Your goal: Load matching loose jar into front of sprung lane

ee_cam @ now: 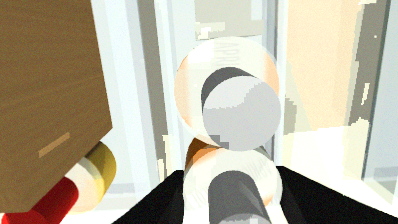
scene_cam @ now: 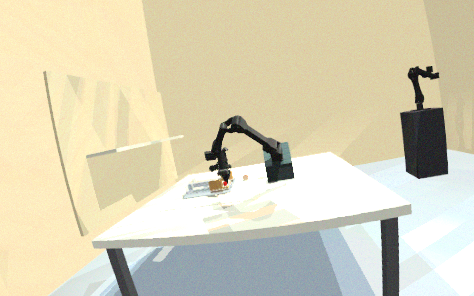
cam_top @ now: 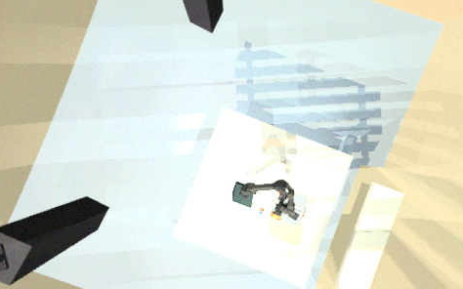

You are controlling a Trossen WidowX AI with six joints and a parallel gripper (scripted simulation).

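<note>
My gripper [ee_cam: 228, 176] [scene_cam: 226, 178] is shut on a jar with a white top, a dark grey knob and an amber side. The held jar [ee_cam: 197, 187] is upright at the bottom of the wrist view, between the two black fingers. Directly ahead stands the lane jar [ee_cam: 187, 100], with the same white top and grey knob, between the pale lane walls [ee_cam: 167, 60]. The two jars overlap in view, close together in a row; whether they touch cannot be told. The pusher plate and front stop cannot be made out, and the held jar's base is hidden.
A brown wooden block [ee_cam: 45, 90] [scene_cam: 216, 185] stands left of the lane in the wrist view. A red piece and a yellow-sided jar [ee_cam: 106, 167] lie beside its near corner. Another pale lane wall [ee_cam: 375, 100] runs along the right. A small orange object [scene_cam: 245, 177] is near the arm's base.
</note>
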